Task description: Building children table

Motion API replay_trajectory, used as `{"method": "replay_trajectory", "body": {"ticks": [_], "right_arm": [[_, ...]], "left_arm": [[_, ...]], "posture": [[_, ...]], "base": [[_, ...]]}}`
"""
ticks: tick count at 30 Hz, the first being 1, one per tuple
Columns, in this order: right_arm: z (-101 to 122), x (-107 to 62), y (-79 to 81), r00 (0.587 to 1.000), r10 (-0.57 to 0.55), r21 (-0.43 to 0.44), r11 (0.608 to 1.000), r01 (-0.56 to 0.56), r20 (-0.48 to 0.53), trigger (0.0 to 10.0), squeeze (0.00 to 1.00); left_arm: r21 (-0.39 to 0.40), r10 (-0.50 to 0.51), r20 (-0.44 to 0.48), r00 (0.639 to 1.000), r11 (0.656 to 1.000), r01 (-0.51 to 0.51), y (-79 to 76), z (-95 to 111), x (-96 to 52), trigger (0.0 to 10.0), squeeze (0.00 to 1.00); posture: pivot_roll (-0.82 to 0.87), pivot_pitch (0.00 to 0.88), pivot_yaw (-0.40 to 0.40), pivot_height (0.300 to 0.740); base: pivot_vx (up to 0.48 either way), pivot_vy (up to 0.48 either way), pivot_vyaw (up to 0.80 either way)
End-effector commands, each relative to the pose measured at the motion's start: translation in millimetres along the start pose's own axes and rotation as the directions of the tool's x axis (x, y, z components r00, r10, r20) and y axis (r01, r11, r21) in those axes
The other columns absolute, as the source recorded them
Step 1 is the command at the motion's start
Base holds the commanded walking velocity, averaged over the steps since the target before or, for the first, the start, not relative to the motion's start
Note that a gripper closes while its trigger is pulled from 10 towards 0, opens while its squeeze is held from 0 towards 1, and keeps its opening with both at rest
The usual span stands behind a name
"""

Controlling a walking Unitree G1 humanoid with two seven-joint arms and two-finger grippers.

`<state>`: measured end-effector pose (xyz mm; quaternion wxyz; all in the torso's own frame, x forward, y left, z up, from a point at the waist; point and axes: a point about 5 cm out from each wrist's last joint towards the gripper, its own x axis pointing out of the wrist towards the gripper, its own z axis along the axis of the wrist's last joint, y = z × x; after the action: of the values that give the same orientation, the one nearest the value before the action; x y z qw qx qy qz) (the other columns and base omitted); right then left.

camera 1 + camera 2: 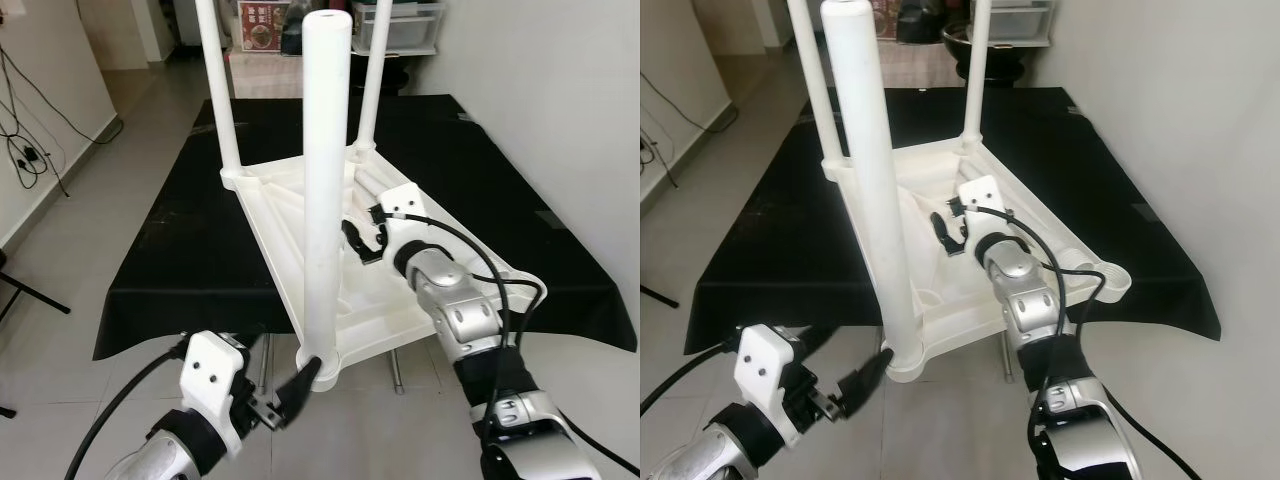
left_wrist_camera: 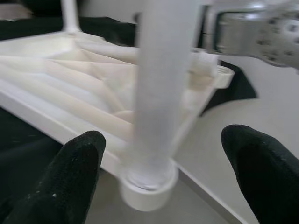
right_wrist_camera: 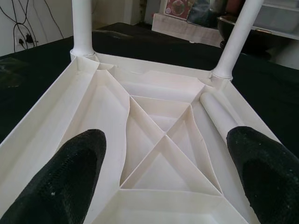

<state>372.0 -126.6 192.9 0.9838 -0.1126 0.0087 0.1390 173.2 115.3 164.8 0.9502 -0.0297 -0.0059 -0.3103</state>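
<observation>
Overhead, no legible writing shows on the upturned white table point(image 1: 290, 215).

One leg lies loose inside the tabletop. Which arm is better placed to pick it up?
Right. Its open tool hovers over the tabletop beside the loose leg; the left tool is low at the near corner leg.
</observation>
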Motion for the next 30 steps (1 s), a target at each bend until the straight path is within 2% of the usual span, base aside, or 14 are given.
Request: {"method": "replay_trajectory", "body": {"ticks": [1,4,5,7,8,10,11,12,13,14,18,23,25,30], "right_arm": [[1,0.8,-0.6,1.000,-0.001,0.002,1.000,0.001,0.010,10.0,0.00],[1,0.6,-0.2,1.000,0.002,0.006,1.000,-0.002,0.012,10.0,0.00],[1,0.9,0.8,1.000,0.006,0.009,1.000,-0.006,0.019,10.0,0.00],[1,0.9,0.8,1.000,0.006,0.009,1.000,-0.006,0.019,10.0,0.00],[3,1.2,2.2,0.999,0.014,0.014,1.000,-0.014,0.029,10.0,0.00],[3,1.2,2.2,0.999,0.014,0.014,1.000,-0.014,0.029,10.0,0.00],[4,1.4,4.0,0.999,0.024,0.020,1.000,-0.024,0.039,10.0,0.00],[4,1.4,4.0,0.999,0.024,0.020,1.000,-0.024,0.039,10.0,0.00],[5,1.6,6.0,0.998,0.032,0.027,0.999,-0.033,0.048,10.0,0.00],[5,1.6,6.0,0.998,0.032,0.027,0.999,-0.033,0.048,10.0,0.00],[8,0.9,10.6,0.996,0.048,0.041,0.998,-0.051,0.068,10.0,0.00],[9,0.3,9.7,0.996,0.050,0.045,0.998,-0.054,0.076,10.0,0.00],[10,0.1,8.6,0.996,0.048,0.047,0.998,-0.052,0.080,10.0,0.00],[9,0.2,8.4,0.995,0.051,0.049,0.997,-0.055,0.082,10.0,0.00]], "left_arm": [[0.005,-0.057,-0.021,0.998,0.998,0.057,-5.8,0,2.2,10.0,1.00],[0.026,-0.068,-0.028,0.997,0.997,0.069,-6.6,0,7.6,10.0,1.00],[0.057,-0.041,-0.032,0.999,0.997,0.043,-2.9,-1,14.1,10.0,1.00],[0.057,-0.041,-0.032,0.999,0.997,0.043,-2.9,-1,14.1,10.0,1.00],[0.094,-0.002,-0.035,0.999,0.996,0.005,2.5,-2,20.3,10.0,1.00],[0.094,-0.002,-0.035,0.999,0.996,0.005,2.5,-2,20.3,10.0,1.00],[0.162,0.077,-0.037,0.996,0.984,-0.070,13.1,-3,29.3,10.0,1.00],[0.162,0.077,-0.037,0.996,0.984,-0.070,13.1,-3,29.3,10.0,1.00],[0.204,0.138,-0.028,0.990,0.970,-0.130,22.1,-2,37.2,10.0,0.00],[0.204,0.138,-0.028,0.990,0.970,-0.130,22.1,-2,37.2,10.0,0.00],[0.278,0.283,0.004,0.959,0.921,-0.273,46.7,6,53.1,10.0,0.00],[0.288,0.354,0.023,0.935,0.893,-0.345,59.4,10,53.1,10.0,0.00],[0.289,0.396,0.040,0.917,0.874,-0.390,70.0,15,52.0,10.0,0.00],[0.293,0.413,0.051,0.909,0.864,-0.409,76.8,17,54.0,10.0,0.00]], "posture": [[0.04,0.052,-0.049,0.740],[0.04,0.052,-0.049,0.740],[0.03,0.048,-0.053,0.740],[0.03,0.048,-0.053,0.740],[0.02,0.048,-0.053,0.740],[0.02,0.048,-0.053,0.740],[0.01,0.048,-0.052,0.740],[0.01,0.048,-0.052,0.740],[0.01,0.049,-0.048,0.740],[0.01,0.049,-0.048,0.740],[0.00,0.046,-0.034,0.740],[0.00,0.047,-0.028,0.740],[0.00,0.045,-0.027,0.740],[0.01,0.043,-0.034,0.740]], "base": [[0.000,0.000,0.00],[0.000,0.000,0.00],[0.000,0.000,0.00],[0.000,0.000,0.00],[0.000,0.000,0.00],[0.000,0.000,0.00],[0.000,0.000,0.00],[0.000,0.000,0.00],[0.000,0.000,0.00],[0.000,0.000,0.00],[0.000,0.000,0.00],[0.000,0.000,0.00],[0.000,0.000,0.00],[0.000,0.000,0.00]]}}
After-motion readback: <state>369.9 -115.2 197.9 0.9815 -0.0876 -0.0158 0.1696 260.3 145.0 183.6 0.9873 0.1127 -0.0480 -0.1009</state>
